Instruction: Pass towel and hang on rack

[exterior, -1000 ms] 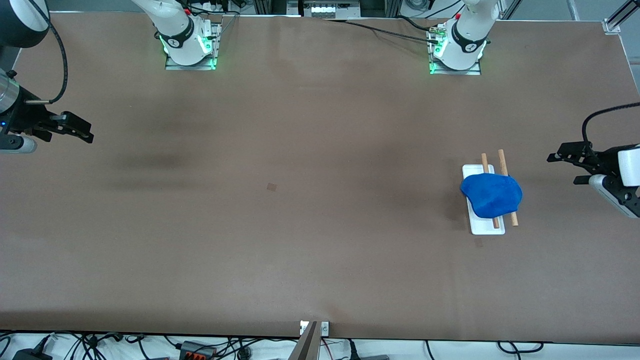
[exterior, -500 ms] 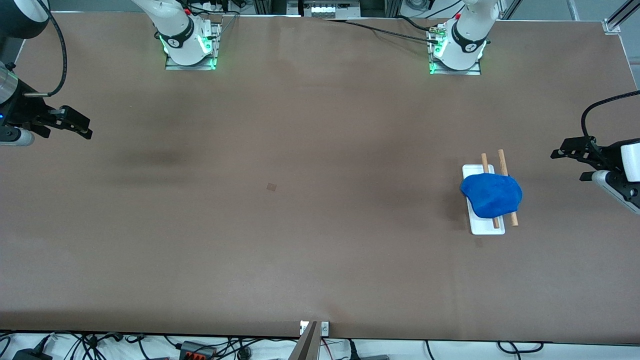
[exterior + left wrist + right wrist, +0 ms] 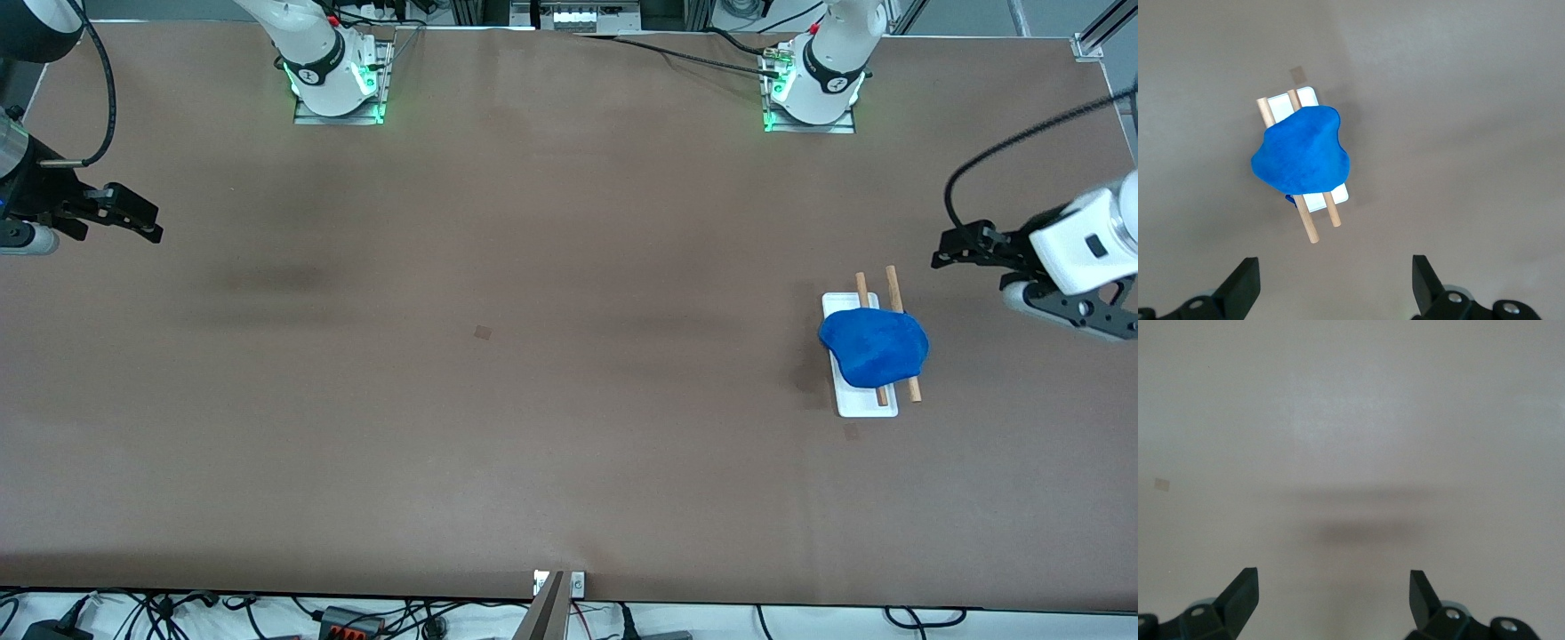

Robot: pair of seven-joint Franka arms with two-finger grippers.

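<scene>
The royal-blue towel (image 3: 873, 348) lies draped over the two wooden rods of the rack (image 3: 856, 403), which stands on its white base toward the left arm's end of the table. The left wrist view shows the towel (image 3: 1303, 155) on the rack (image 3: 1338, 195) too. My left gripper (image 3: 949, 252) is open and empty, up in the air beside the rack, over bare table; its jaws (image 3: 1333, 283) stand wide apart. My right gripper (image 3: 142, 222) is open and empty at the right arm's end of the table, over bare table (image 3: 1333, 593).
The brown table (image 3: 498, 400) is bare apart from the rack and a small dark mark (image 3: 483, 332) near the middle. The arm bases (image 3: 338, 76) stand along the table's edge farthest from the front camera. Cables hang below the edge nearest to it.
My left gripper has swung up and in toward the rack. My right gripper has drifted slightly away from the front camera. Towel and rack have not moved.
</scene>
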